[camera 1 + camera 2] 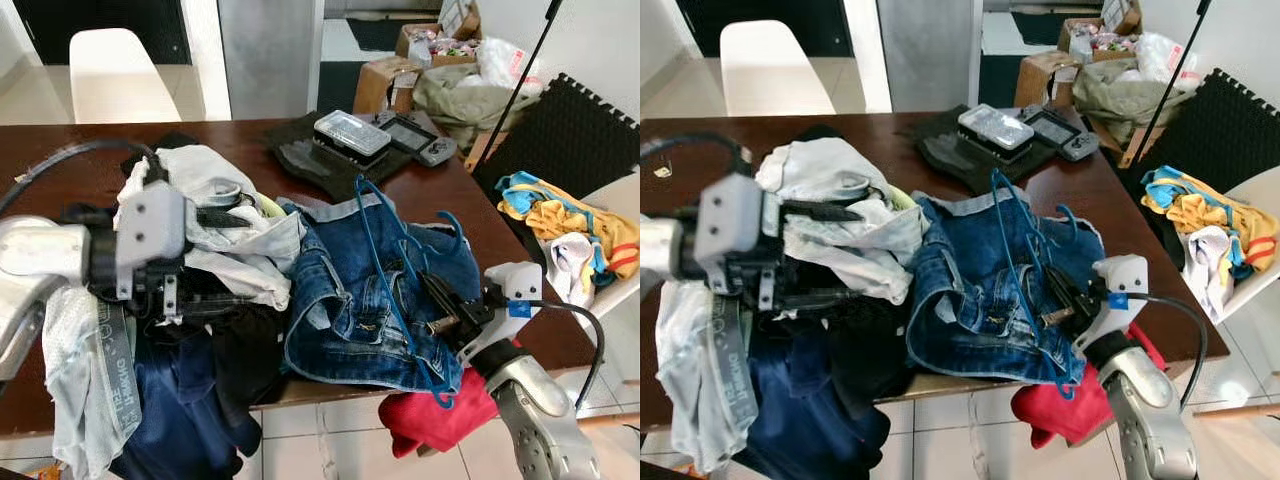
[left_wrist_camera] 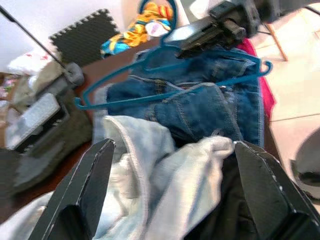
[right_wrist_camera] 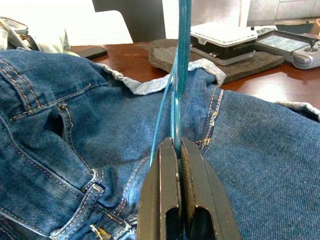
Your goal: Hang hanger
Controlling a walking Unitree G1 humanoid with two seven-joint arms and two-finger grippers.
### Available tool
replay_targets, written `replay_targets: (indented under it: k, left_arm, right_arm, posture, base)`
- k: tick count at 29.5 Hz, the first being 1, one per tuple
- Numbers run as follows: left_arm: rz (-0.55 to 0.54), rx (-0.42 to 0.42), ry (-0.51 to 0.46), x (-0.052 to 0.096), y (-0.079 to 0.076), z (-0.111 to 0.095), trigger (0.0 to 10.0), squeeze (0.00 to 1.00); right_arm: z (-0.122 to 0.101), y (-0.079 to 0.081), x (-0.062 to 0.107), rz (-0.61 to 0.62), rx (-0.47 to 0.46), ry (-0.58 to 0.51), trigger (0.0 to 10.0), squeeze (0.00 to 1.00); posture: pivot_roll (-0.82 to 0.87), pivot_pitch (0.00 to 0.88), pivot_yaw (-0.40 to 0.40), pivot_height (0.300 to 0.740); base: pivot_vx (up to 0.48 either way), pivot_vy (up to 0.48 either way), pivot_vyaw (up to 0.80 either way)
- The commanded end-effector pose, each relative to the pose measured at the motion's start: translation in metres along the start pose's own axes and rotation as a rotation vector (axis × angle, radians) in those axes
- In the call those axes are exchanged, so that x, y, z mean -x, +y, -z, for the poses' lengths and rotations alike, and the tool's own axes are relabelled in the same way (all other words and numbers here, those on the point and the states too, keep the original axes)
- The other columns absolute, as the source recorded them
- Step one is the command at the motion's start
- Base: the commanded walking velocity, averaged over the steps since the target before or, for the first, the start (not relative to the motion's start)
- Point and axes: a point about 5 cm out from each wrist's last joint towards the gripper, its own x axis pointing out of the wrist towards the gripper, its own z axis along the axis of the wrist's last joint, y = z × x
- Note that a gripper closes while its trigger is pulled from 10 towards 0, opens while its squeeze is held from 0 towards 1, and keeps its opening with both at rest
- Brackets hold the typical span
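Observation:
A blue plastic hanger point(image 1: 372, 215) is held upright above a pair of blue jeans point(image 1: 350, 300) on the brown table point(image 1: 250, 140). My right gripper point(image 1: 427, 285) reaches in from the table's front right edge, shut on the hanger's thin bar. The right wrist view has the bar point(image 3: 181, 75) rising from between the closed fingers point(image 3: 160, 200). My left gripper point(image 1: 225, 258) is open at the left over a pale crumpled garment point(image 1: 240, 240), its fingers point(image 2: 95, 175) spread either side of the cloth. It is about a forearm's length from the hanger point(image 2: 150, 60).
Dark and white clothes are piled at the table's front left, and a red cloth point(image 1: 430, 420) hangs off the front edge. A clear box and a controller sit on a dark mat point(image 1: 300, 150) at the back. A seat with colourful clothes point(image 1: 560, 215) stands to the right.

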Motion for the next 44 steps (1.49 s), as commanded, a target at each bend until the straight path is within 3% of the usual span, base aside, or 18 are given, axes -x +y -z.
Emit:
replay_targets:
  k: [1, 4, 6, 9, 12, 18, 21, 28, 30, 31, 32, 37, 40, 44]
  left_arm:
    - [-0.055, -0.055, 0.034, 0.005, 0.010, 0.000, 10.0, 0.00]
    - [-0.092, -0.107, 0.105, 0.008, 0.016, 0.006, 10.0, 0.00]
    - [-0.116, -0.141, 0.218, 0.013, 0.018, 0.022, 10.0, 0.00]
    - [-0.116, -0.132, 0.241, 0.014, 0.016, 0.028, 10.0, 0.00]
    - [-0.113, -0.109, 0.236, 0.014, 0.013, 0.030, 10.0, 0.00]
    - [-0.137, -0.015, 0.093, 0.000, 0.010, 0.025, 10.0, 0.00]
    - [-0.222, 0.013, -0.011, 0.002, 0.029, 0.011, 10.0, 0.00]
    - [-0.280, 0.061, -0.098, 0.008, 0.048, -0.001, 10.0, 0.00]
    - [-0.503, 0.082, -0.133, 0.024, 0.083, -0.004, 10.0, 0.00]
    - [-0.569, 0.095, -0.137, 0.029, 0.092, -0.004, 10.0, 0.00]
    - [-0.574, 0.103, -0.076, 0.029, 0.092, 0.011, 10.0, 0.00]
    - [-0.462, 0.166, -0.046, 0.012, 0.076, 0.036, 10.0, 0.00]
    - [-0.436, 0.172, -0.046, 0.009, 0.073, 0.038, 10.0, 0.00]
    - [-0.216, 0.181, -0.092, -0.021, 0.058, 0.039, 10.0, 0.00]
  right_arm:
    - [0.005, 0.002, 0.003, -0.001, -0.006, 0.027, 10.0, 0.00]
    - [0.005, 0.002, 0.004, 0.000, -0.005, 0.027, 10.0, 0.00]
    - [0.005, 0.002, 0.004, 0.000, -0.005, 0.027, 10.0, 0.00]
    - [0.004, 0.002, 0.004, 0.000, -0.005, 0.027, 10.0, 0.00]
    - [0.004, 0.002, 0.004, 0.000, -0.004, 0.027, 10.0, 0.00]
    - [0.004, 0.003, 0.005, 0.001, -0.003, 0.027, 10.0, 0.00]
    - [0.003, 0.003, 0.005, 0.002, -0.003, 0.029, 10.0, 0.00]
    - [0.003, 0.003, 0.006, 0.003, -0.004, 0.030, 10.0, 0.00]
    - [0.003, 0.003, 0.006, 0.003, -0.004, 0.030, 10.0, 0.00]
    - [0.003, 0.003, 0.006, 0.003, -0.004, 0.030, 10.0, 0.00]
    - [0.003, 0.003, 0.006, 0.003, -0.003, 0.030, 10.0, 0.00]
    - [0.002, 0.003, 0.006, 0.001, -0.001, 0.031, 10.0, 0.00]
    - [0.001, 0.004, 0.006, 0.000, 0.000, 0.031, 10.0, 0.00]
    - [-0.001, 0.003, 0.010, 0.002, 0.003, 0.035, 10.0, 0.00]
  posture:
    - [0.10, 0.187, -0.021, 0.740]
    - [0.10, 0.188, -0.020, 0.740]
    - [0.10, 0.188, -0.020, 0.740]
    - [0.10, 0.189, -0.018, 0.740]
    - [0.10, 0.194, -0.018, 0.740]
    - [0.10, 0.194, -0.018, 0.740]
    - [0.10, 0.200, -0.020, 0.740]
    - [0.10, 0.204, -0.017, 0.740]
    - [0.10, 0.207, -0.015, 0.740]
    - [0.10, 0.207, -0.015, 0.740]
    - [0.10, 0.207, -0.015, 0.740]
    - [0.08, 0.216, -0.020, 0.740]
    - [0.08, 0.216, -0.020, 0.740]
    - [0.07, 0.236, -0.021, 0.740]
  base:
    - [0.000, 0.000, 0.00]
    - [0.000, 0.000, 0.00]
    - [0.000, 0.000, 0.00]
    - [0.000, 0.000, 0.00]
    - [0.000, 0.000, 0.00]
    - [0.000, 0.000, 0.00]
    - [0.000, 0.000, 0.00]
    - [0.000, 0.000, 0.00]
    - [0.000, 0.000, 0.00]
    - [0.000, 0.000, 0.00]
    - [0.000, 0.000, 0.00]
    - [0.000, 0.000, 0.00]
    - [0.000, 0.000, 0.00]
    - [0.000, 0.000, 0.00]
